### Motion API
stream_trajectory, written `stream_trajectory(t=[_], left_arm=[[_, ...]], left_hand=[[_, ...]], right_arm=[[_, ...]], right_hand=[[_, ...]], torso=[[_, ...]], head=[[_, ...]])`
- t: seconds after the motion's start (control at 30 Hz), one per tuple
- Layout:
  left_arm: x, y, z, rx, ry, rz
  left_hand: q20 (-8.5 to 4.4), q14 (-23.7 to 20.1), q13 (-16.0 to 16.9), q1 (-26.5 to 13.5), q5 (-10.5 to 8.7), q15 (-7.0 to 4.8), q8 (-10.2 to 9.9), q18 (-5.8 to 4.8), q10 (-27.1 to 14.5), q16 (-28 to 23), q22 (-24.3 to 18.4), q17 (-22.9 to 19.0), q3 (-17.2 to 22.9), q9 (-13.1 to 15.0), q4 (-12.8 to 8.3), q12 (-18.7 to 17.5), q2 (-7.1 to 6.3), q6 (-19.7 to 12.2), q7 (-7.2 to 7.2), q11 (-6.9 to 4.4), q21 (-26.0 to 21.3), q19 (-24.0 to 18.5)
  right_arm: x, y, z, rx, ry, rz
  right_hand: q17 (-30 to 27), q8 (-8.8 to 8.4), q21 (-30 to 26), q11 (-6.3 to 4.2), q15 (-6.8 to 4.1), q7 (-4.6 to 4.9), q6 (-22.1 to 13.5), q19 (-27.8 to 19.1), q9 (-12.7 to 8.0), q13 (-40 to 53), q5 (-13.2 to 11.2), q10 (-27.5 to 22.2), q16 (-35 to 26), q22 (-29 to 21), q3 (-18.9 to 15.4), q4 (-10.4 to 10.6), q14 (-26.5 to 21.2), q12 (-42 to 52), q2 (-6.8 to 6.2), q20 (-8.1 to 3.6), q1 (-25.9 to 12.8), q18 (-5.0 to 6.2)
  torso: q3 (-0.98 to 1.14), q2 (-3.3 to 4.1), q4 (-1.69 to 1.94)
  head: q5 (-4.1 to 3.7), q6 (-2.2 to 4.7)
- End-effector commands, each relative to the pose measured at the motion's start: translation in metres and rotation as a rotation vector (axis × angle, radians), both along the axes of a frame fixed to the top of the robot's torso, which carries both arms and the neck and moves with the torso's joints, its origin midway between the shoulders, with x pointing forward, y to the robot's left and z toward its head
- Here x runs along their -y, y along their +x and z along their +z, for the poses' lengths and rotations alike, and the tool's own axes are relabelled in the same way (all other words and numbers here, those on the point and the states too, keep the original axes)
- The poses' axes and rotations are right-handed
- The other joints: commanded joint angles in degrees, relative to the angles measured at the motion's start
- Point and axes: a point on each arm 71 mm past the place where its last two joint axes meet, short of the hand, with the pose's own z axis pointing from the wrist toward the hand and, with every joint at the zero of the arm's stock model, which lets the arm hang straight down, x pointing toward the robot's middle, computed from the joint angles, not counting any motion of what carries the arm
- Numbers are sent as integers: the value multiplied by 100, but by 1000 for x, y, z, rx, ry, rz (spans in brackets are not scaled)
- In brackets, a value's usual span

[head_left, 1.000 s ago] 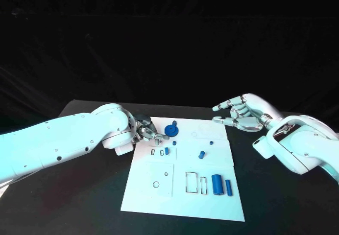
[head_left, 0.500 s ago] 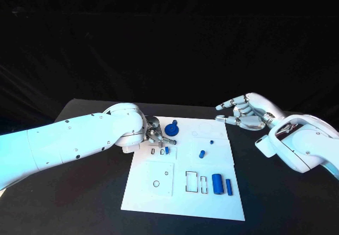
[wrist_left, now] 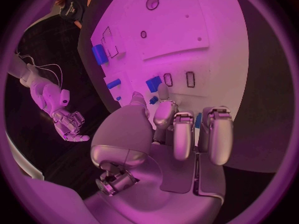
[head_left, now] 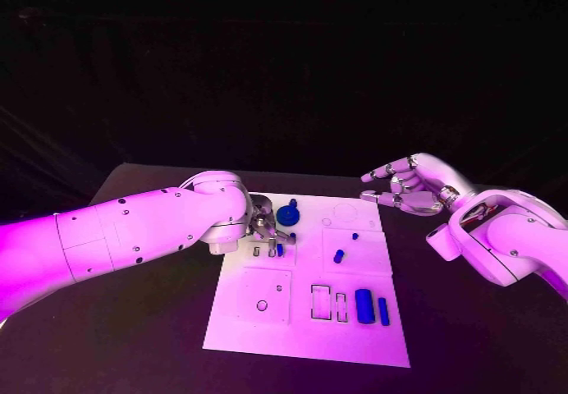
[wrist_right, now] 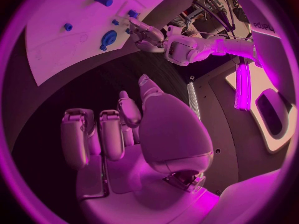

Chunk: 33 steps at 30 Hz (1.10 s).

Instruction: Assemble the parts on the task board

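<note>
The white board (head_left: 310,316) lay mid-table, small blue parts scattered on it: a round knob (head_left: 288,217) near its far edge, a short peg (head_left: 339,256) at centre, two cylinders lying (head_left: 364,305) beside outlined slots. The left hand (head_left: 263,226) hung over the far-left slots, fingers curled toward a small blue part (wrist_left: 153,83); whether it pinched it I could not tell. The right hand (head_left: 406,189) hovered, fingers curled, off the board's far-right corner, holding nothing.

Smooth white arm shells carry each silver, segmented robot hand (head_left: 405,190).
</note>
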Motion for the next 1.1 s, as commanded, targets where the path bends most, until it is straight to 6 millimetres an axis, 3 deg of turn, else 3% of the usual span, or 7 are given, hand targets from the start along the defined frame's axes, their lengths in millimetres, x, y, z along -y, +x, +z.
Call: stream_trajectory(t=[0.03,1.1], left_arm=[[-2,0,0,-21,60,23],[2,2,-5,-52,83,4]], left_hand=[[-36,604,10,72,-1,-39,38,-85,31,18,1501,1508,-13,19,-32,42,1,-43,2,-4,32,615],[-41,604,55,470,16,-44,94,-86,49,18,1507,1508,123,169,-139,73,81,-97,-8,-12,35,618]], right_arm=[[-1,0,0,-2,-2,1],[-5,1,-2,-8,-5,14]], right_hand=[[643,-3,-37,5,-23,0,5,-54,3,-6,13,-43,-35,634,-1,-38,404,-35,9,-3,59,-32],[635,-7,-47,2,-26,-2,17,-63,9,-13,92,-42,-45,624,-13,-54,402,-41,32,-7,81,-30]], torso=[[1,-5,-3],[-1,-2,1]], head=[[1,-7],[22,-61]])
